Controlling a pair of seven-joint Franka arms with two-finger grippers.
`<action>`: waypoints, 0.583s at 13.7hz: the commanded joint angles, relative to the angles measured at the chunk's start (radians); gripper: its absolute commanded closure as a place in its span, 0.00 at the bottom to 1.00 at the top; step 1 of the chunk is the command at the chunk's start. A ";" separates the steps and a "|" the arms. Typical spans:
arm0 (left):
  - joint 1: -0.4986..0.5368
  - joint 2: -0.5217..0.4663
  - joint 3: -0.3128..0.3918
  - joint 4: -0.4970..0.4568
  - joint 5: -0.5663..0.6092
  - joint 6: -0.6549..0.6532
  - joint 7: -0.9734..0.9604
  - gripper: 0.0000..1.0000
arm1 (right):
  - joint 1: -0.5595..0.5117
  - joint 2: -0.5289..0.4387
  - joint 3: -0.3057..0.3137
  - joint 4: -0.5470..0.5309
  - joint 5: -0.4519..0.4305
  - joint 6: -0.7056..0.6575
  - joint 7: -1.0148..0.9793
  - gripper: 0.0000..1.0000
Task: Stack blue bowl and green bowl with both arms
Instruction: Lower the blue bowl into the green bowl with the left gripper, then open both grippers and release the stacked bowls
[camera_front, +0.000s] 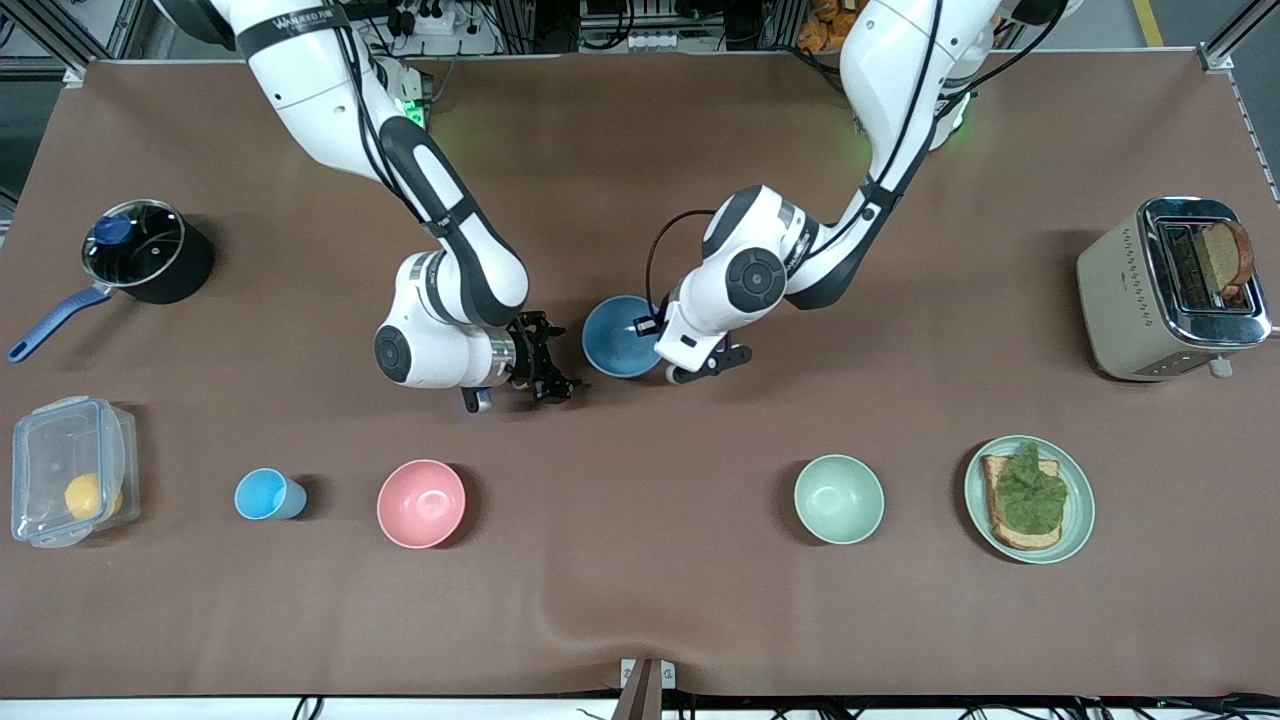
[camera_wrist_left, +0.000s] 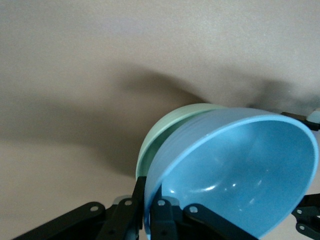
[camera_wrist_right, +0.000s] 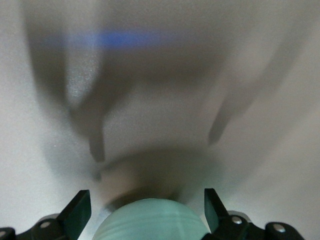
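Note:
The blue bowl is at the table's middle, nested in the green bowl, whose rim shows just outside it in the left wrist view. The green bowl is hidden in the front view. My left gripper is shut on the blue bowl's rim, one finger inside and one outside, and holds the pair tilted. My right gripper is open beside the bowls, toward the right arm's end. In the right wrist view its fingers stand wide apart with the green bowl's rounded outer wall between them.
Nearer the camera stand a clear box, a light-blue cup, a pink bowl, a pale mint bowl and a green plate with toast. A pot and a toaster are at the table's ends.

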 joint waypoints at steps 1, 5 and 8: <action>-0.016 0.016 0.008 0.025 -0.021 0.005 -0.012 1.00 | -0.015 0.005 0.011 -0.001 0.028 0.003 -0.026 0.00; -0.023 0.026 0.008 0.025 -0.021 0.005 -0.012 1.00 | -0.013 0.005 0.011 -0.001 0.028 0.003 -0.026 0.00; -0.025 0.026 0.008 0.029 -0.009 0.005 -0.011 0.00 | -0.013 0.005 0.009 -0.007 0.028 0.003 -0.026 0.00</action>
